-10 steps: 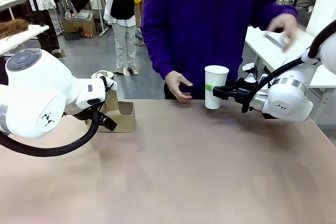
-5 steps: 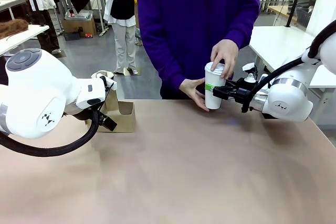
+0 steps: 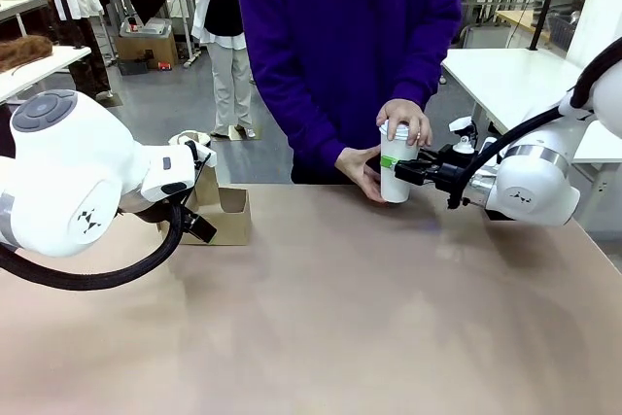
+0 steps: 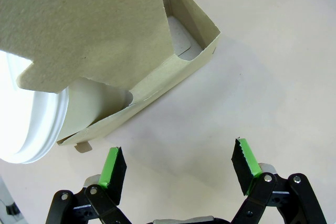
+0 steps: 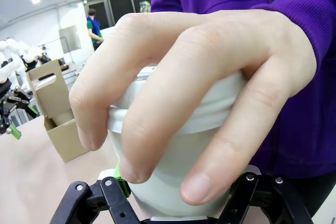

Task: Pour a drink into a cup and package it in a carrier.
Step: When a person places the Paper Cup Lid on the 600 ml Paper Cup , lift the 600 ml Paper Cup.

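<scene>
My right gripper is shut on a tall white paper cup at the table's far edge. A person in a purple top presses a white lid down on it with one hand and steadies its side with the other hand. In the right wrist view the cup stands between my right gripper's fingers. The brown cardboard carrier sits at the left, with a lidded white cup in one slot. My left gripper hangs open just in front of the carrier. The glass press jug is out of view.
The brown table spreads wide between the arms. The bulky left arm covers part of the carrier. A white side table stands behind at the right.
The person's raised hand came down onto the cup's top with a lid, and the other hand closed on the cup's side. Both arms stayed still.
</scene>
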{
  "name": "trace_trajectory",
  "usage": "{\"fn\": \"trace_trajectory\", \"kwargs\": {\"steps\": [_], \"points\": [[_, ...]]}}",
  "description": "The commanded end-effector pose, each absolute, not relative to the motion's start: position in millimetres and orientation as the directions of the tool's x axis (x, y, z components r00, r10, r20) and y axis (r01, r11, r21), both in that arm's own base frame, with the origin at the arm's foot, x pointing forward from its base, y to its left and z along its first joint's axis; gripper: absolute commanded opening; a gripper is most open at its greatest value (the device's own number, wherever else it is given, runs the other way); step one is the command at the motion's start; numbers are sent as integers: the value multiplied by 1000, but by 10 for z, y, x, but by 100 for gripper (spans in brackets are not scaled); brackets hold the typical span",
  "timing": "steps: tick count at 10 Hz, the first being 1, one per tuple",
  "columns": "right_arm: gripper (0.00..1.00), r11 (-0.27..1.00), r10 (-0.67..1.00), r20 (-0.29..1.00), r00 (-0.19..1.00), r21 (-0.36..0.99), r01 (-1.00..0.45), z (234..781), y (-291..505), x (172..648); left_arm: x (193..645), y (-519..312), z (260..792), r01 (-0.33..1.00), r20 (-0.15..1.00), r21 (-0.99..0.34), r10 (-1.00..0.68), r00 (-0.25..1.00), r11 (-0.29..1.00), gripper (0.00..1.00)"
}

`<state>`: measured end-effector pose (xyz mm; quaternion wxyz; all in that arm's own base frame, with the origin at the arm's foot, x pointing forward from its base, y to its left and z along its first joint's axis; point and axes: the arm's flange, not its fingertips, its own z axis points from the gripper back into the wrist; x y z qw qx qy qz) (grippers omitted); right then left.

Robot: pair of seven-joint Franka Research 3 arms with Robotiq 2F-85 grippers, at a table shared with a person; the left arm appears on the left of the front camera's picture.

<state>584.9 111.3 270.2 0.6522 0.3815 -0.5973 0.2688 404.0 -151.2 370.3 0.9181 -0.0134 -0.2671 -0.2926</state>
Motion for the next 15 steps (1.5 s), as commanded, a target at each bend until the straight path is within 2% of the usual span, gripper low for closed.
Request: {"fn": "trace_trajectory", "kwargs": {"steps": [1, 15], "points": [[80, 562, -119, 983, 139, 183, -807, 2745, 1159, 5845, 4037, -1512, 3706, 545, 499, 131, -530, 686, 828, 100], [80, 562, -119, 983, 139, 183, -807, 2745, 1159, 5845, 4037, -1512, 3706, 545, 499, 131, -530, 686, 828, 100]]}}
